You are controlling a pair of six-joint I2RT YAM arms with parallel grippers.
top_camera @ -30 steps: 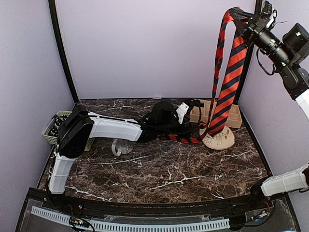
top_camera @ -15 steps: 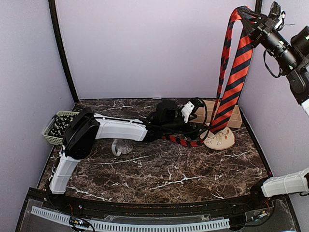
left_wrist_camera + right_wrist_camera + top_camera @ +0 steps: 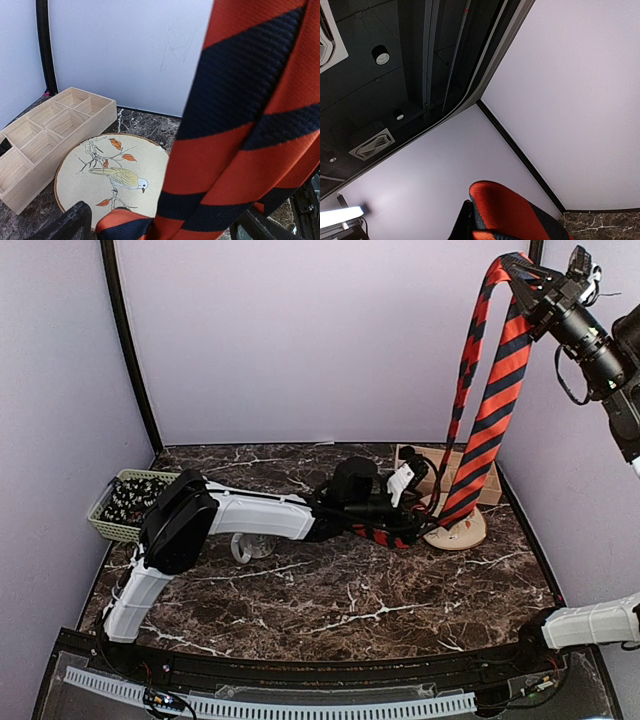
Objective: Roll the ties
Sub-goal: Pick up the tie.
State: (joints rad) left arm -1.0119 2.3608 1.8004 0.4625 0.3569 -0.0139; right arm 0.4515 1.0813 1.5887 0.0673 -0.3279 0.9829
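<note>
Tension seems the reason for this pose: the right gripper (image 3: pixel 530 285), high at 1 o'clock in the top view, is clamped on the fold of the tie (image 3: pixel 490 410), so both halves hang straight down to the plate (image 3: pixel 462 532) at 3 o'clock on the table (image 3: pixel 330 590). The tie's low end trails off the plate toward 9 o'clock under the other arm. The left gripper (image 3: pixel 418 502) reaches in from 8 o'clock and sits low beside the plate, jaws spread wide and holding nothing. Its wrist view shows the hanging cloth between the fingers (image 3: pixel 70 225), so it looks placed to pinch the tie low and begin a roll. The tray (image 3: pixel 425 465) stands just behind the plate at 2 o'clock. The basket (image 3: pixel 108 525) of dotted ties (image 3: pixel 130 498) waits well apart at 9 o'clock.
</note>
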